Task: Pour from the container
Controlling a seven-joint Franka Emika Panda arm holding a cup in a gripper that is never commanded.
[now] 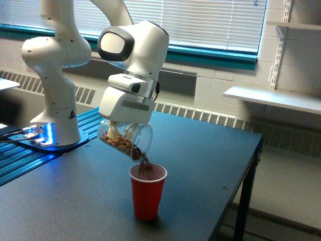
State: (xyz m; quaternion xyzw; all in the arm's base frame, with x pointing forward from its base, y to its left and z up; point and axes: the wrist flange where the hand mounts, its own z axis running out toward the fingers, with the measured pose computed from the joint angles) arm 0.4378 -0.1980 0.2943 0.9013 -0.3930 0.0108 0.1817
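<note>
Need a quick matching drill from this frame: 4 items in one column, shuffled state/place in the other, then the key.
Column 1
1. clear cup
2. red cup
3. brown bits
4. robot base

Column 2
A. standing upright on the dark table, mouth open to the stream
B. on the blue ribbed platform at the exterior view's left, with a blue light beside it
C. tilted mouth-down in the gripper, above the other cup
D. spilling from a lip into the cup below

Pairs: 1-C, 2-A, 3-D, 4-B
</note>
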